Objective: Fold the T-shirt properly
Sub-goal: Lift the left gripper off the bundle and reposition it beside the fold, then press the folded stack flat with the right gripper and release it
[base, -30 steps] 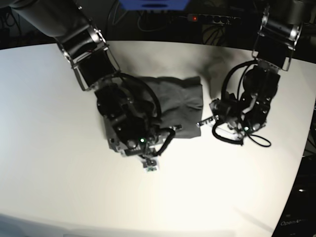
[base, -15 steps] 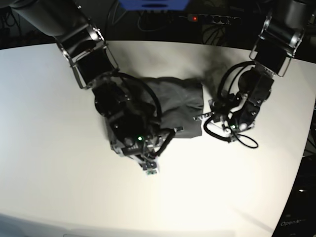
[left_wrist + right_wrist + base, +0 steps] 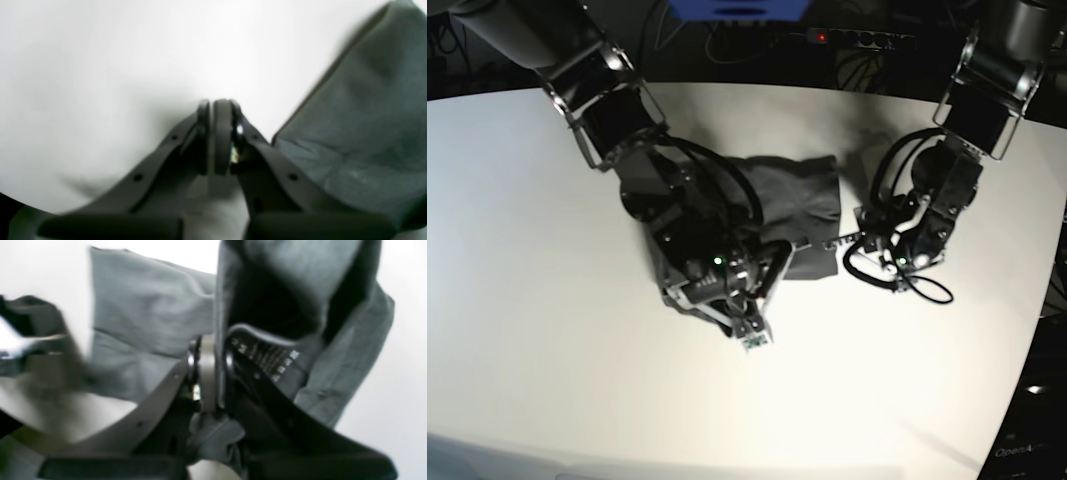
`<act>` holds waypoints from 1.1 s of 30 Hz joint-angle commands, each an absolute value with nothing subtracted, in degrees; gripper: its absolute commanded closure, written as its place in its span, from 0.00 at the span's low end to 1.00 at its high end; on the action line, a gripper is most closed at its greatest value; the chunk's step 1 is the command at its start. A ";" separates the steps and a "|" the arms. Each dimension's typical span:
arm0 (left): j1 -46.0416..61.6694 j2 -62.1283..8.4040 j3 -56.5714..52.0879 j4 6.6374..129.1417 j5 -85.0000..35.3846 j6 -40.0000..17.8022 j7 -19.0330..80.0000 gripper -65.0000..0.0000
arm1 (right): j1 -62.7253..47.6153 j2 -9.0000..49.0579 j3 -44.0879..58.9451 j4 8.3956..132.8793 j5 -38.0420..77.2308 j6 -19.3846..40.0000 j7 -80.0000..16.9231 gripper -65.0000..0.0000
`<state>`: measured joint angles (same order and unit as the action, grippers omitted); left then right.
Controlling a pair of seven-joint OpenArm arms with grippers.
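The right gripper (image 3: 210, 373) has been lifting its pinched fold of the T-shirt (image 3: 802, 205) since a second ago. It is clenching soft grey fabric; only its wrist view is showing the printed neck label (image 3: 267, 360). The left gripper (image 3: 218, 133), closed on nothing, is hovering over the white table (image 3: 527, 250) beside the shirt's edge.
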<state>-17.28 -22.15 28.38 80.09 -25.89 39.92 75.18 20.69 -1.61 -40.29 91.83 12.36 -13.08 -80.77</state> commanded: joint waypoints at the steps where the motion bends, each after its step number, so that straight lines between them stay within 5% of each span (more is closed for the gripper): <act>1: -17.89 -22.64 28.18 80.48 -25.71 40.00 75.12 0.95 | 22.20 -2.59 -40.57 92.97 12.53 -12.88 -80.00 0.99; 12: -17.54 -22.37 28.09 79.87 -21.32 38.29 73.89 0.95 | 22.20 -6.81 -44.09 92.79 12.62 -12.44 -80.00 1.00; 24: -17.63 -22.64 28.00 79.87 -21.14 38.29 73.89 0.95 | 22.02 -7.69 -45.93 92.97 12.62 -2.59 -80.00 1.00; 33: -17.89 -22.73 28.00 79.96 -21.14 38.29 74.24 0.95 | 21.41 -7.69 -52.09 92.97 12.62 -2.51 -80.00 1.00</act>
<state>-17.04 -22.13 28.27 79.59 -21.39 38.15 73.95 20.45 -6.68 -52.10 91.83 12.38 -2.79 -80.62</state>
